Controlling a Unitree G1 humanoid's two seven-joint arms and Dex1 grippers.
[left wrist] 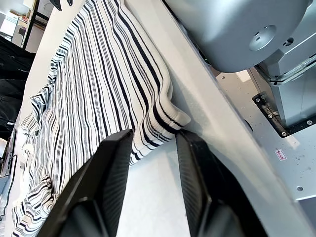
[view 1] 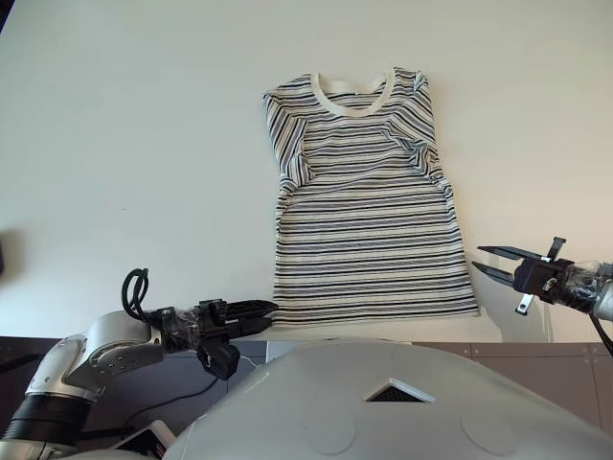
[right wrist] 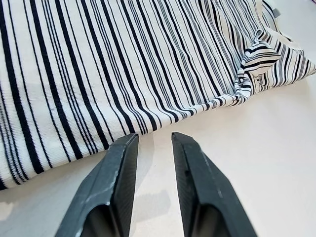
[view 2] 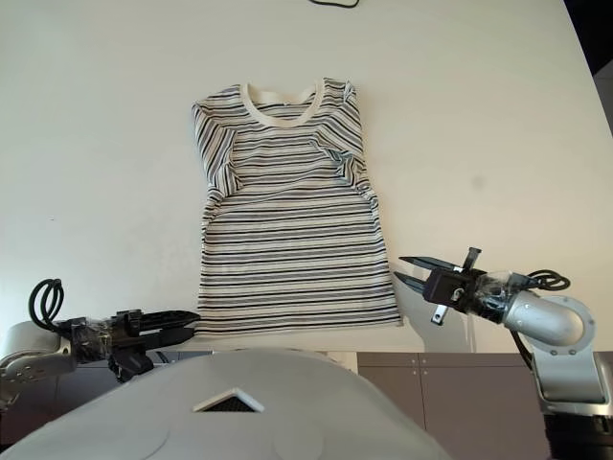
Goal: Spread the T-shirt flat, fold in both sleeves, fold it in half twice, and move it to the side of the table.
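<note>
Shirt position: T-shirt (view 1: 369,211) lies face up near the middle of the white bench (view 1: 124,144), collar (view 1: 352,98) at 12 o'clock, hem (view 1: 374,314) at 6 o'clock along the near edge. Both sleeves look tucked in over the chest, leaving puckers at 10 and 2 o'clock.

Left pincer (left wrist: 154,138): at the hem's 7 o'clock corner, fingers spread, the corner sitting at the mouth of the gap. Cannot tell whether cloth is touched. Nothing gripped.

Right pincer (right wrist: 154,136): just beside the 5 o'clock corner, fingers apart, over bare bench, clear of the cloth. Nothing gripped.

Handling estimate: thin knit, light, limp. It should drape and sag from any held point and will not hold shape when lifted. The smooth bench suggests the cloth will slide rather than resist. The hem band looks thicker, so it gives the surest bite.

Where to hold: both hem corners, taking every layer, and lifted evenly toward 12 o'clock. An uneven pull would probably skew the fold or drag the tucked sleeves loose.
</note>
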